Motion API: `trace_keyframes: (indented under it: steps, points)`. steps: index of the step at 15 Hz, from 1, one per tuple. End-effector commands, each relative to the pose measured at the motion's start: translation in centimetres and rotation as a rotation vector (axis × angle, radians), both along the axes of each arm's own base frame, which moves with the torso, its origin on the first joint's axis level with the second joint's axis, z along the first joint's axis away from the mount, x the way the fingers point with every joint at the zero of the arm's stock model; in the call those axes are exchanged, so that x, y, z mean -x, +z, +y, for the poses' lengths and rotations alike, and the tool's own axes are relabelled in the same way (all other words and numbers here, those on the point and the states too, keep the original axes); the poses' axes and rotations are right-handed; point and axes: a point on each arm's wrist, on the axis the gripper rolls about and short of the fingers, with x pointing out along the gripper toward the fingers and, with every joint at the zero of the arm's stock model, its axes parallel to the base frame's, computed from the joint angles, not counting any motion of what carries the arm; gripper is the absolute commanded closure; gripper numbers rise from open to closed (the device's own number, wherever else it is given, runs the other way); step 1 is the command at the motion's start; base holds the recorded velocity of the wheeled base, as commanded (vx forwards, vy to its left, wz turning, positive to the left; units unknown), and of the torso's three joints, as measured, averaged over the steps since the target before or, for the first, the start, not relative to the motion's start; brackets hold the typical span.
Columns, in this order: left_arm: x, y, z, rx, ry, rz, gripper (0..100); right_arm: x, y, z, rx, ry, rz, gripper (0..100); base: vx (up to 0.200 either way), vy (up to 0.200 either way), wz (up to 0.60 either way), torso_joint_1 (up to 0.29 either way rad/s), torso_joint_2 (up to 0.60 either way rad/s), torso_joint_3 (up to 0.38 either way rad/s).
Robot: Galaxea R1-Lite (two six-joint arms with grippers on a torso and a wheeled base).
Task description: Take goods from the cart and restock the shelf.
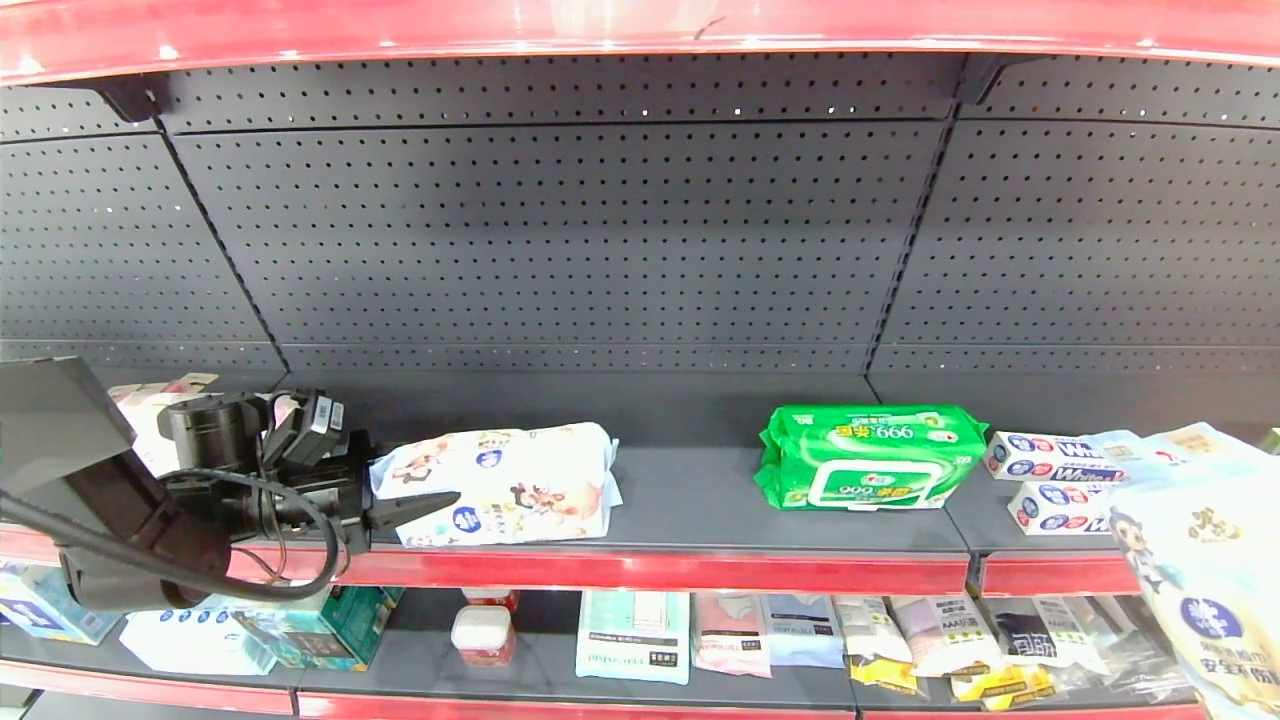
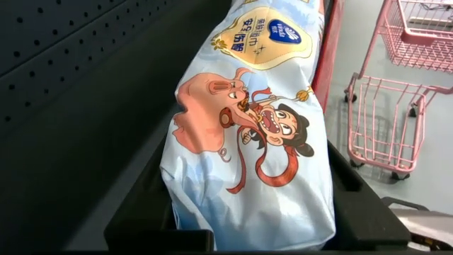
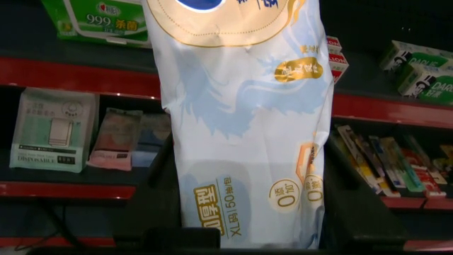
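At twelve o'clock before me stands the shelf [image 1: 700,500], its board dark grey with a red front edge [image 1: 650,572]. Behind it the back panel [image 1: 560,230] is dark metal full of small holes, divided by slanted uprights. Higher up, another red edge [image 1: 640,25] carries bright spots of light. The floor [image 2: 435,177] is pale grey, and a pink wire cart [image 2: 396,106] stands on it.

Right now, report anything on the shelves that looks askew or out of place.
The cartoon pack, in the left end effector, sits at a slant to the shelf edge. On the lower shelf, the small packets at right lie jumbled.
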Motion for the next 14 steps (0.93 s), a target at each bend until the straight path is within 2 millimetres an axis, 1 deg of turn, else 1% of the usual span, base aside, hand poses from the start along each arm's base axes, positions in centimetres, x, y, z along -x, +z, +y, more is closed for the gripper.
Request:
trace_keyframes:
  steps: [1, 7, 14]
  points:
    - [-0.1, -0.1, -0.1, 0.001, -0.006, 0.003, 100, 0.0, 0.0, 0.0, 0.001, -0.004, 0.001, 100, 0.0, 0.0, 0.0, 0.0, 0.0, 0.0]
    - [-0.1, -0.1, -1.1, 0.016, -0.071, 0.003, 100, 0.0, 0.0, 0.0, 0.001, -0.01, 0.001, 100, 0.0, 0.0, 0.0, 0.0, 0.0, 0.0]
    - [-0.2, -0.2, -1.0, 0.02, -0.075, 0.002, 100, 0.0, 0.0, 0.0, 0.0, -0.013, 0.002, 100, 0.0, 0.0, 0.0, 0.0, 0.0, 0.0]
